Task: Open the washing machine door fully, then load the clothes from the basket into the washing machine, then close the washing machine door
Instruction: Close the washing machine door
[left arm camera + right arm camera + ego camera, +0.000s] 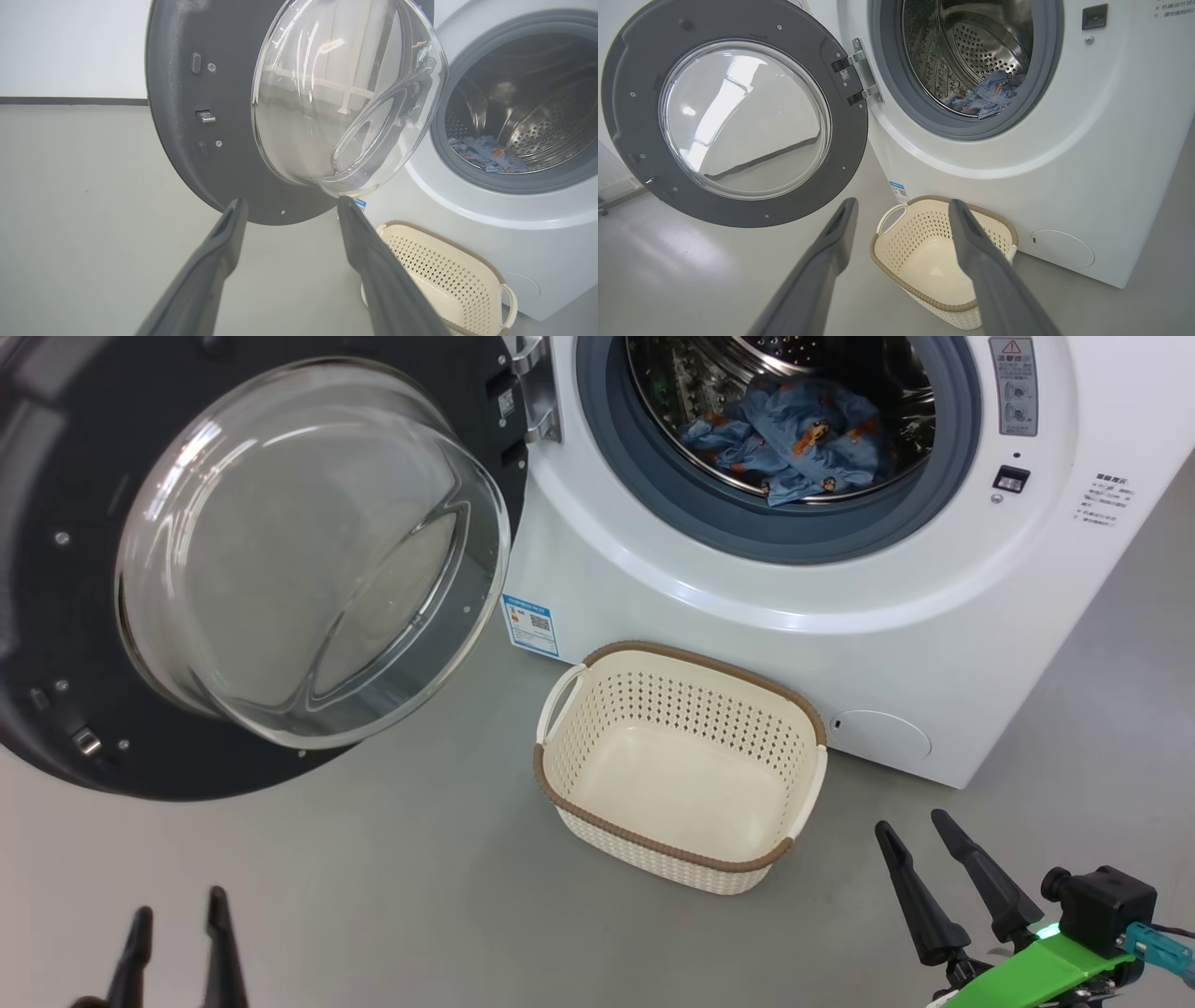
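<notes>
Both the left pincer (178, 905) and right pincer (912, 821) are spread wide, holding nothing. The round black-rimmed glass door (308, 551) hangs open at nine o'clock from the white washing machine (840, 644).

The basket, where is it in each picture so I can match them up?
Head view: basket lower middle, on the floor before the washing machine.
Left wrist view: basket bottom right.
Right wrist view: basket bottom middle.
Shared landmark: the blue label on the machine, just above the basket.
</notes>
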